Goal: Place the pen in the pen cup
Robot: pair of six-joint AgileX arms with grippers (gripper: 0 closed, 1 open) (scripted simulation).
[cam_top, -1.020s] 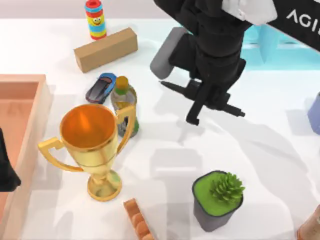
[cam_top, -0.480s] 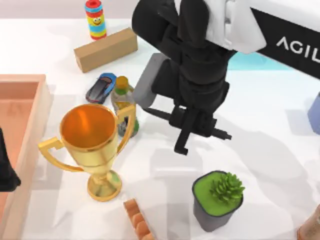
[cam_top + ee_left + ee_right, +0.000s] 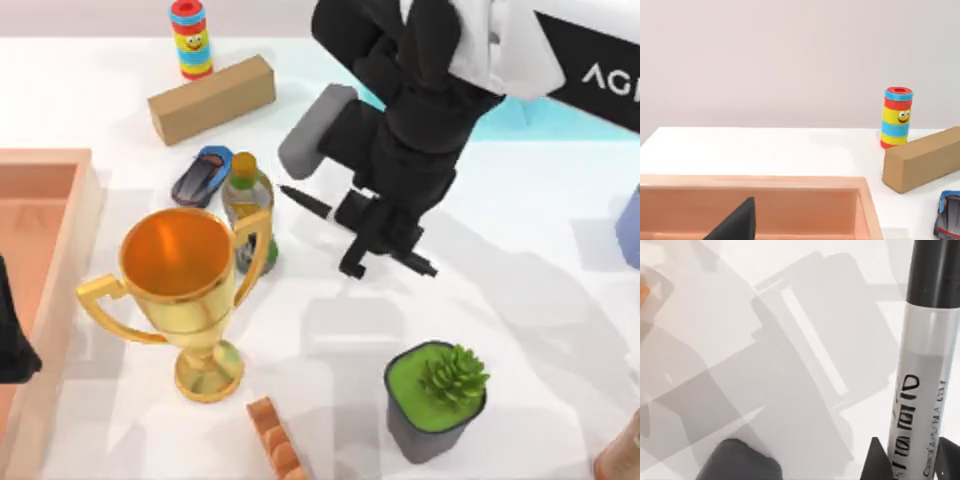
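Right gripper: the right gripper (image 3: 372, 232) hangs above the middle of the tabletop (image 3: 520, 290), a little toward the far edge, its fingers pinching the pen.
Pen: the pen (image 3: 312, 204) lies roughly level across the gripper, one black end poking out toward the table's left, the other black tip out on the opposite side; it is off the tabletop. In the right wrist view its white labelled barrel (image 3: 920, 410) runs between two dark fingers (image 3: 875, 460) (black print on the label, unreadable).
Pen cup: I cannot make it out for certain; the grey cylinder (image 3: 316, 131) by the right arm is part of the arm.
Left gripper: parked by the left edge, over the wooden tray (image 3: 62, 300); a dark part of the left gripper (image 3: 15, 345) shows there, and I cannot tell how its fingers stand.
Left half of the tabletop: gold trophy (image 3: 185, 290) near the front, a bottle (image 3: 247, 205) touching its handle, a blue toy car (image 3: 201, 175) just beside the bottle, a cardboard block (image 3: 212, 98) and a striped smiley-face canister (image 3: 191, 38) toward the far edge.
Front edge: a potted succulent (image 3: 437, 398) right of centre.
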